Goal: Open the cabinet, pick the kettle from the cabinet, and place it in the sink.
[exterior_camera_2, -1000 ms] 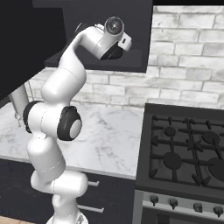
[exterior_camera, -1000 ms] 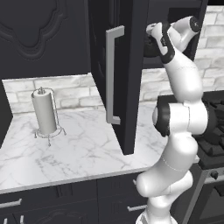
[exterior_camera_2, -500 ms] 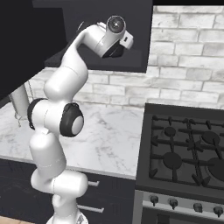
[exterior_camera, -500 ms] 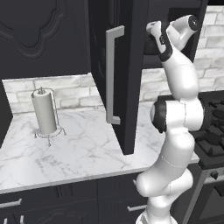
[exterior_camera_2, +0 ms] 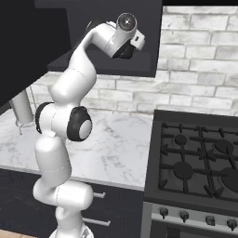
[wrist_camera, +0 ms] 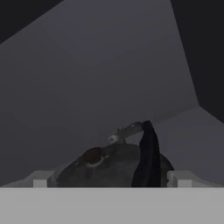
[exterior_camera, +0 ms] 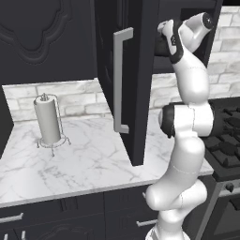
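The black cabinet (exterior_camera: 136, 79) stood open, its door swung out edge-on with the long silver bar handle (exterior_camera: 120, 79) upright. Inside, the glossy black kettle (wrist_camera: 113, 168) sat on the cabinet floor just in front of the claw (wrist_camera: 111, 179), between its wide-spread tips, its thin handle (wrist_camera: 146, 153) arching over the top.

A paper towel holder (exterior_camera: 48, 123) stands on the white marble counter (exterior_camera: 93, 159); the kettle (wrist_camera: 113, 168) sits on the cabinet floor (wrist_camera: 183, 135).
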Robot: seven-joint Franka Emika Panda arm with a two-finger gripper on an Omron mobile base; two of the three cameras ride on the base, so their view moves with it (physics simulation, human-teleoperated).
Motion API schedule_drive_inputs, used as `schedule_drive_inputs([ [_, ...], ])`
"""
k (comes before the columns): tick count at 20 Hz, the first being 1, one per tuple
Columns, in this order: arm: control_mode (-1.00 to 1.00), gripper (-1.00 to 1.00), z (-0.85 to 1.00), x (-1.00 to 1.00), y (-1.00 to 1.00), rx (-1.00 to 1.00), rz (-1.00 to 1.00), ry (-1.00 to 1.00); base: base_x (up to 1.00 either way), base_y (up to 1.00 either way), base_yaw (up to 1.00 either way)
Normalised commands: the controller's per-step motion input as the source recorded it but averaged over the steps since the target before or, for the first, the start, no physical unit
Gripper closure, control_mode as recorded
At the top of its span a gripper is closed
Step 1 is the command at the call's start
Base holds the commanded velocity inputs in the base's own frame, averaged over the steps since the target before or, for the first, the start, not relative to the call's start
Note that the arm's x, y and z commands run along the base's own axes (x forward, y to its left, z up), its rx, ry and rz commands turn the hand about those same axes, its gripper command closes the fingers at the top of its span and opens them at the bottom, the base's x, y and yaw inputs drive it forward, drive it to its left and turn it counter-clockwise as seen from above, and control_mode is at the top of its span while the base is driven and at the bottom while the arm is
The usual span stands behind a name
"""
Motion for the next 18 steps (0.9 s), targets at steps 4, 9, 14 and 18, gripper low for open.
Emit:
schedule_drive_inputs([
  [4,-1.00,-1.00,-0.11,0.16,-0.02,0.00,0.00,0.03,0.00,0.00,0.00],
  [9,-1.00,-1.00,-0.14,0.11,0.00,0.00,0.00,0.05,0.00,0.00,0.00],
  [14,-1.00,-1.00,-0.15,0.04,0.00,0.00,0.00,0.06,0.00,0.00,0.00],
  [18,-1.00,1.00,-0.17,0.00,0.03,0.00,0.00,0.06,0.00,0.00,0.00],
])
